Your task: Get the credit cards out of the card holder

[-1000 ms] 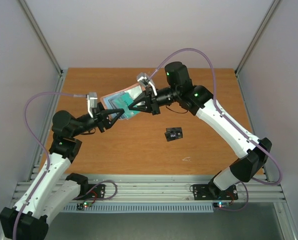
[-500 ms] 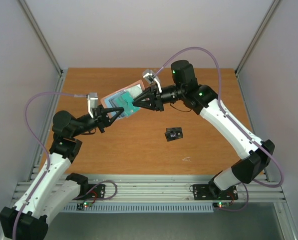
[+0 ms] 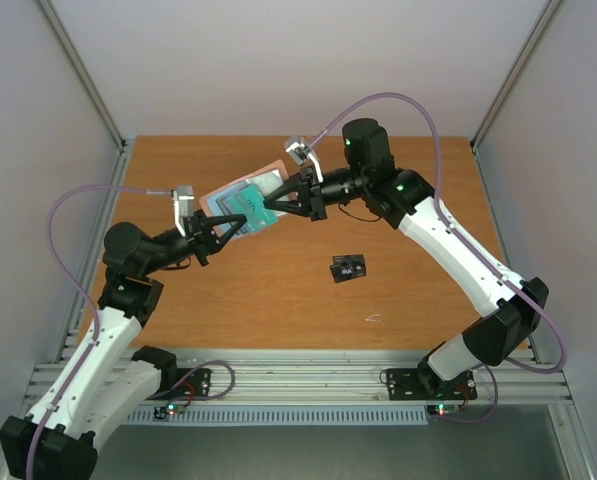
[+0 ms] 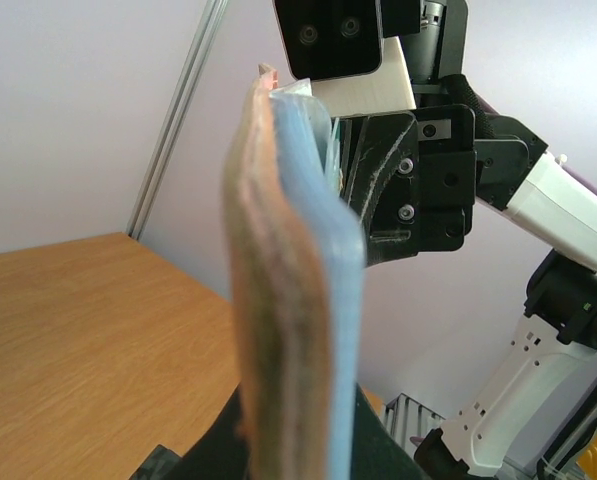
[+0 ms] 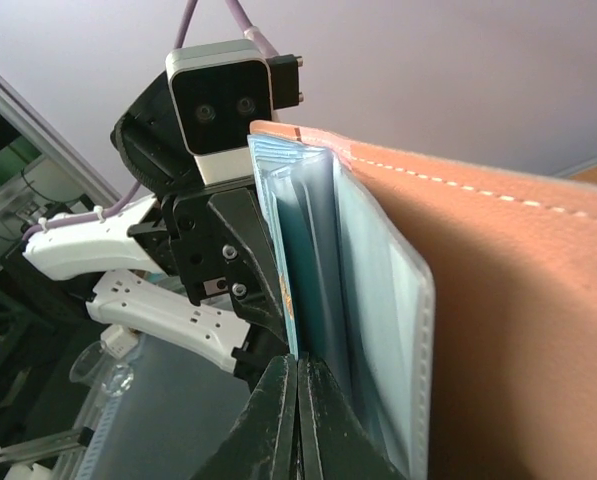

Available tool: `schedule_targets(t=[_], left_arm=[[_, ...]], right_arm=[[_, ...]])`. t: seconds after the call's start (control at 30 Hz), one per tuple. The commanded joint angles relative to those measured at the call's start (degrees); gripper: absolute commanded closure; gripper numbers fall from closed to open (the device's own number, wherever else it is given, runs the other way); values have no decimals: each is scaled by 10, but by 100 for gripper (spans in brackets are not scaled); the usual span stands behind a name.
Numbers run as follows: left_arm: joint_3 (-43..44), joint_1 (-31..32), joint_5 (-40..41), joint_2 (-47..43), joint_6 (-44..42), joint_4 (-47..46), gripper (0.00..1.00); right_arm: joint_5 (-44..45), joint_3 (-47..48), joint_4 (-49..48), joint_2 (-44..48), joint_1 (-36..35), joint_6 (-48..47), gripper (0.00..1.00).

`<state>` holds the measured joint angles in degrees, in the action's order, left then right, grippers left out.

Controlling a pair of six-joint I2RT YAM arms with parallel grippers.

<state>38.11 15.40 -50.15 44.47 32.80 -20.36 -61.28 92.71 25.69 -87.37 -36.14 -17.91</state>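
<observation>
Right tool (image 3: 271, 207) has shifted slightly rightward since a second ago. From above, it pinches the green card (image 3: 259, 213) jutting from the holder (image 3: 240, 197), which the left tool (image 3: 221, 228) grips above the surface (image 3: 418, 180); a black card (image 3: 348, 268) lies well apart. Left wrist: holder clamped upright. Right wrist: fingers (image 5: 268, 400) closed on the card's edge.
</observation>
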Motion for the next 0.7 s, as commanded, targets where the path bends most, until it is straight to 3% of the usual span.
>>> schedule_targets(t=[0.0,0.1,0.37,0.67], left_arm=[[-7,-2,10,-5,-9,-16,99],[-9,-2,12,-5,-3,-17,87],[-10,-2,17,-7,-12,-19,93],[-13,-2,20,-13,-13,-8,92]], right_arm=[[-23,16,10,3,-10,-14,99],[-24,15,28,8,8,-20,99],[0,44,98,12,26,-66,99],[-3,55,139,26,86,-81,99]])
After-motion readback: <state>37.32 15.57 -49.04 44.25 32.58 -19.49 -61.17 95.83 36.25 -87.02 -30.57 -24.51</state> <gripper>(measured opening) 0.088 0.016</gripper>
